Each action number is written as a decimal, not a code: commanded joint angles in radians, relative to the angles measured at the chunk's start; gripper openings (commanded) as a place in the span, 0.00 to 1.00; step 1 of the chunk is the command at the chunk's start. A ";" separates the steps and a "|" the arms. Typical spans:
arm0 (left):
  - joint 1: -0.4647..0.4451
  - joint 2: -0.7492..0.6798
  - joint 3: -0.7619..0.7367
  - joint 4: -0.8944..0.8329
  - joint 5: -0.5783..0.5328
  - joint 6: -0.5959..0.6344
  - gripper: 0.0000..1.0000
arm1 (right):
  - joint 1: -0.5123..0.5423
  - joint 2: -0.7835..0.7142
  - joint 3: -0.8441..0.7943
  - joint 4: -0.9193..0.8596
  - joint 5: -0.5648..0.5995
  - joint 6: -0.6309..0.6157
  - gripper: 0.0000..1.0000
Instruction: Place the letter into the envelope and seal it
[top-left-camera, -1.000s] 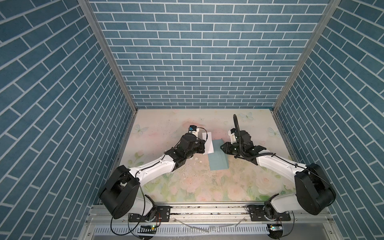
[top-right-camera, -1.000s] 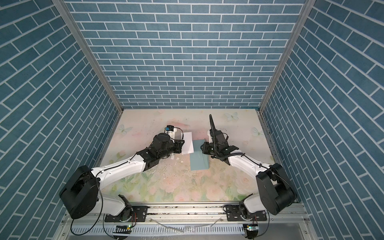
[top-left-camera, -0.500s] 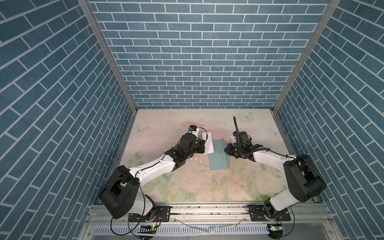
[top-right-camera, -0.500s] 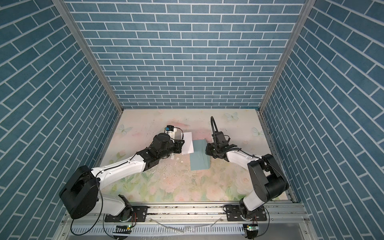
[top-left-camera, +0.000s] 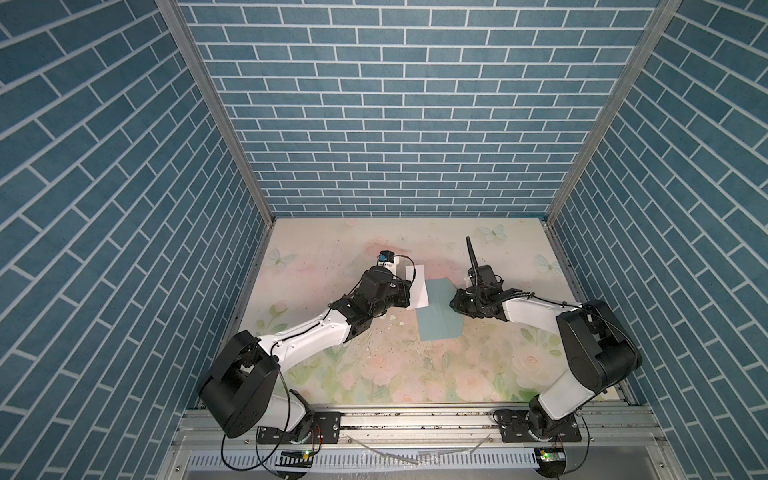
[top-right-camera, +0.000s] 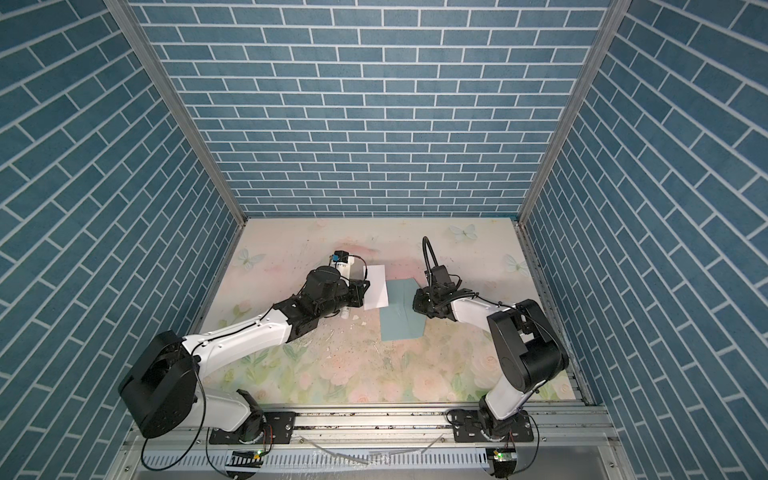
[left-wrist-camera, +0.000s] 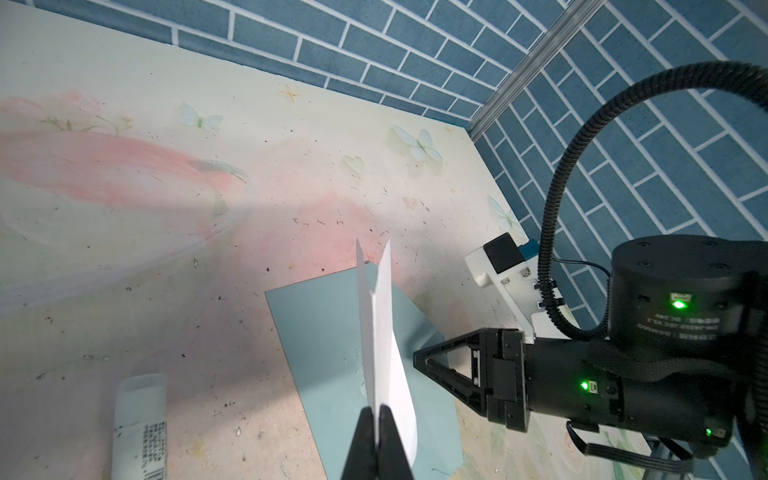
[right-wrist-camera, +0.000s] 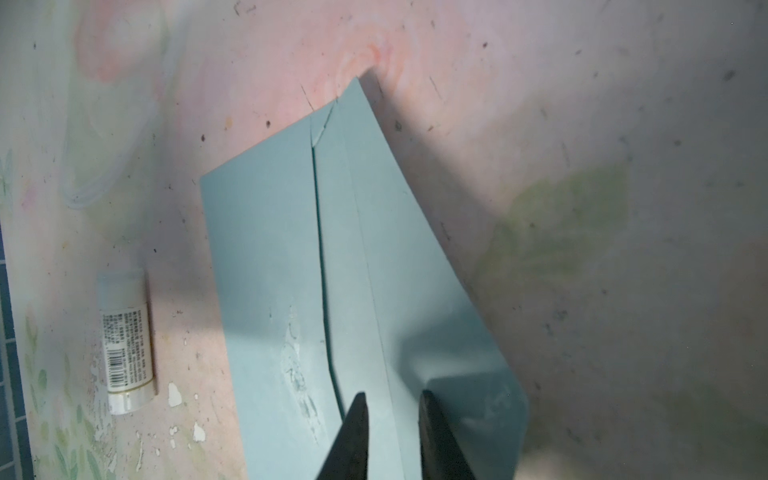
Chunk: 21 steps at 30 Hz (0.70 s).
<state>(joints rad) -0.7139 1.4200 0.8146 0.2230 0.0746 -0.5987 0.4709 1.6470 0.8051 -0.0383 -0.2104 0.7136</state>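
Left gripper (left-wrist-camera: 377, 413): fingers (left-wrist-camera: 363, 432) were together, clamped on one end of the letter (left-wrist-camera: 380, 332). The letter was folded into a narrow V and held on edge above the envelope (left-wrist-camera: 324, 353), over the long side nearest the table's left edge. Couldn't tell whether its lower edge touched the envelope. In both top views the letter (top-left-camera: 417, 286) overlapped the envelope's back-left corner.

The envelope (top-left-camera: 438, 311) lay flat around the middle of the table (top-left-camera: 374, 374), long sides running from front edge to back edge. Its flap (right-wrist-camera: 395, 270) was opened out toward the table's right edge and lifted slightly at the tip. There was a whitish scuffed patch on the body next to the opening.

Right gripper (right-wrist-camera: 392, 395) sat low at the flap side. Its fingers (right-wrist-camera: 353, 432) were a little apart, tips over the flap, not clamped on anything. Couldn't tell whether they touched the paper.

A white tube (right-wrist-camera: 124, 345) with a barcode label lay on its side on the table. It was parallel to the envelope's long side, toward the left edge, near it but not touching. A few white flecks (right-wrist-camera: 174, 395) lay beside it.
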 joint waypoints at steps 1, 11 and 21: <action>-0.006 0.010 0.006 0.021 0.012 -0.001 0.00 | -0.004 0.027 -0.017 -0.005 -0.018 0.044 0.25; -0.005 0.017 0.018 0.055 0.051 -0.062 0.00 | -0.005 -0.056 -0.064 0.129 -0.083 0.038 0.51; 0.058 0.013 0.031 0.185 0.186 -0.247 0.00 | -0.013 -0.269 -0.225 0.510 -0.173 0.099 0.86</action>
<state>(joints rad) -0.6796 1.4357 0.8246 0.3363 0.2001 -0.7753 0.4660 1.4250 0.6216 0.3073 -0.3416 0.7654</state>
